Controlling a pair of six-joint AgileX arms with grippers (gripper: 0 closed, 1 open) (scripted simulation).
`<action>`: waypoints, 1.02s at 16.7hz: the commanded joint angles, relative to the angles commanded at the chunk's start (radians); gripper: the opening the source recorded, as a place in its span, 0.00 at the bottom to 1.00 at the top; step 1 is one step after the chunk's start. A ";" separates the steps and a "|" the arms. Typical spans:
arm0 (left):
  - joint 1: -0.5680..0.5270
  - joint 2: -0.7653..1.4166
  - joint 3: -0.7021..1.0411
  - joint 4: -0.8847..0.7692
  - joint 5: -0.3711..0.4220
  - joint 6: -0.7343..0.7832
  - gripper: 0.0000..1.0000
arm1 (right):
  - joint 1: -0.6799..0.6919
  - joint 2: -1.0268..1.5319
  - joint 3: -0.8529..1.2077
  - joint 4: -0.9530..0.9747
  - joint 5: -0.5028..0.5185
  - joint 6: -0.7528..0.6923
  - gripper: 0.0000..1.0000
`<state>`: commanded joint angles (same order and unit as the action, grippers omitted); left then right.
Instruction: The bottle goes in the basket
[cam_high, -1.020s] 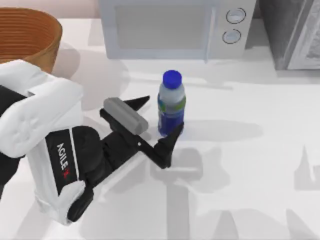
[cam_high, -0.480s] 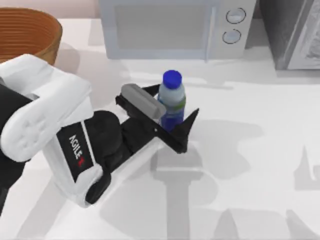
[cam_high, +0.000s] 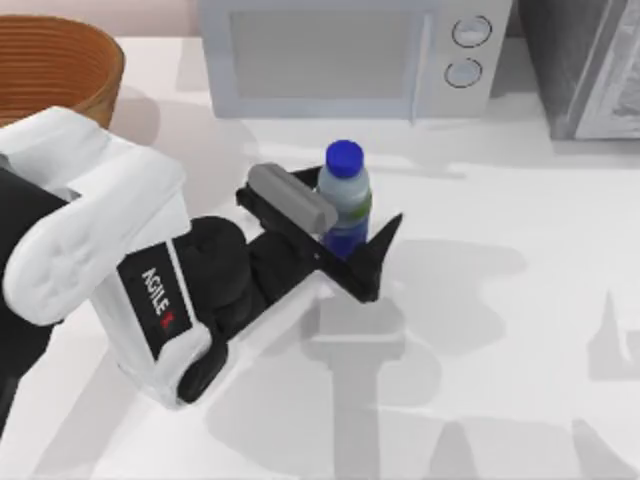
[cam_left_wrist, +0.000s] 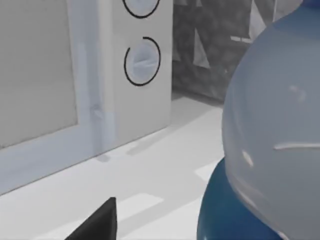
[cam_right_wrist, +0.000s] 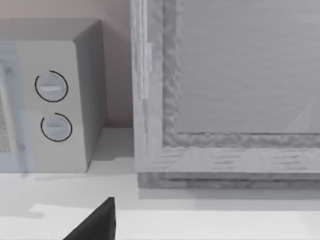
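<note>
The microwave (cam_high: 345, 55) is set well beyond the fingers, and the basket (cam_high: 55, 75) is placed far off behind the left arm, so a carry will likely be needed. The left gripper (cam_high: 335, 235) is brought around the upright bottle (cam_high: 345, 195) on the surface (cam_high: 500, 330); its fingers (cam_high: 378, 255) are spread either side, not clenched. A blue cap, clear shoulder and dark blue lower half are seen.

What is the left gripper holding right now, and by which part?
Nothing yet: the left gripper is open, its fingers either side of the bottle's lower body.
</note>
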<state>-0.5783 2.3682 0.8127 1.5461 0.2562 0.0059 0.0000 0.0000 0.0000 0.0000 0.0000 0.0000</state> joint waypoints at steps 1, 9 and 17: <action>0.000 0.000 0.000 0.000 0.000 0.000 0.85 | 0.000 0.000 0.000 0.000 0.000 0.000 1.00; 0.000 0.000 0.000 0.000 0.000 0.000 0.25 | 0.000 0.000 0.000 0.000 0.000 0.000 1.00; 0.000 0.000 0.000 0.000 0.000 0.000 0.00 | 0.000 0.000 0.000 0.000 0.000 0.000 1.00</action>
<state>-0.5783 2.3682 0.8127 1.5461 0.2562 0.0059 0.0000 0.0000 0.0000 0.0000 0.0000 0.0000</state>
